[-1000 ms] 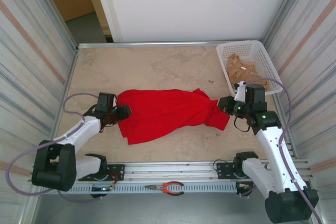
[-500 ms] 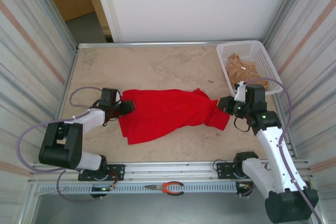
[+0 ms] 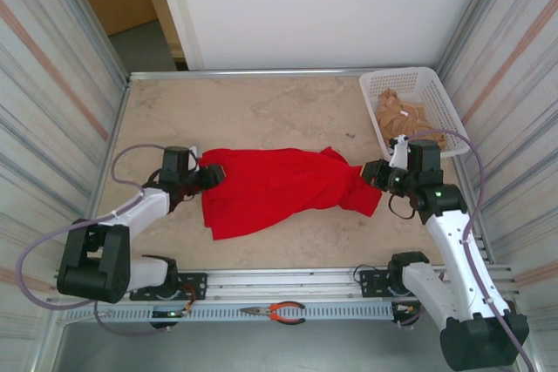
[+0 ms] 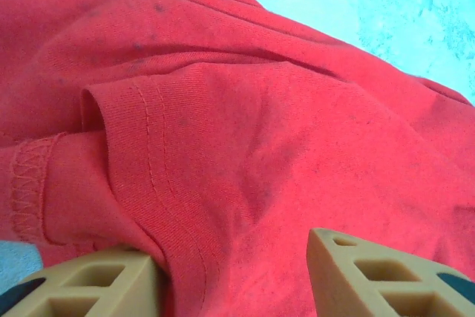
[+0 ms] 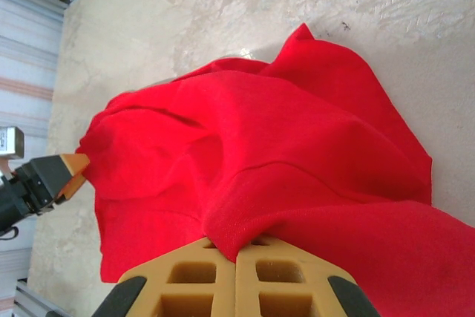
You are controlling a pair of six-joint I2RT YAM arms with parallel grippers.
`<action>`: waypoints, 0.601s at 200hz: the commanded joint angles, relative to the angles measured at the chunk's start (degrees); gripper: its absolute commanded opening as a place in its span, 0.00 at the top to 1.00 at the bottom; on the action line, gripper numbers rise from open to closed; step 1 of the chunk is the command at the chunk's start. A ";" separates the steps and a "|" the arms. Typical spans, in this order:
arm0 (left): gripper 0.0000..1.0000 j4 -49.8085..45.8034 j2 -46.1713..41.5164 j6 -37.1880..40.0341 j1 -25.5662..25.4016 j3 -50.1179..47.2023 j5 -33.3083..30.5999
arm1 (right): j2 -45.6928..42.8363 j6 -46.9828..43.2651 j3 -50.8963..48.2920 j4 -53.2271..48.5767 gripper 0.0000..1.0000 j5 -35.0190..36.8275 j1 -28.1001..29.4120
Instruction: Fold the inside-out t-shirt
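- Lying bunched mid-table, the red t-shirt (image 3: 279,189) is soft knit, creased, with a stitched hem showing.
- Right gripper (image 5: 236,254): fingers pressed together, pinching the shirt's right end.
- Left gripper (image 4: 234,257): jaws half apart at the shirt's left edge, cloth between them.
- Table (image 3: 261,106): beige, marbled, matte.
- White mesh basket (image 3: 436,84) sits in the far right corner.
- Striped fabric curtains hang at both sides.

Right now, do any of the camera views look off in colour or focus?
Left wrist view: the table reads cyan, a colour cast, though the t-shirt stitching is sharp. Right wrist view: natural beige table, cloth sharp. Top view: even light, no glare.
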 commanded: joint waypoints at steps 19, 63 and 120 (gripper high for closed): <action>0.49 -1.06 2.40 0.09 0.42 1.66 -1.81 | -0.37 -0.09 0.20 1.54 1.00 -0.25 -0.32; 0.48 2.87 2.31 0.39 -0.25 2.54 1.20 | -0.47 -0.17 -0.07 1.36 1.00 0.06 -0.40; 0.48 6.06 -1.21 -1.38 -2.27 -3.19 1.06 | 0.00 -0.24 -0.13 1.89 1.00 -0.14 -0.60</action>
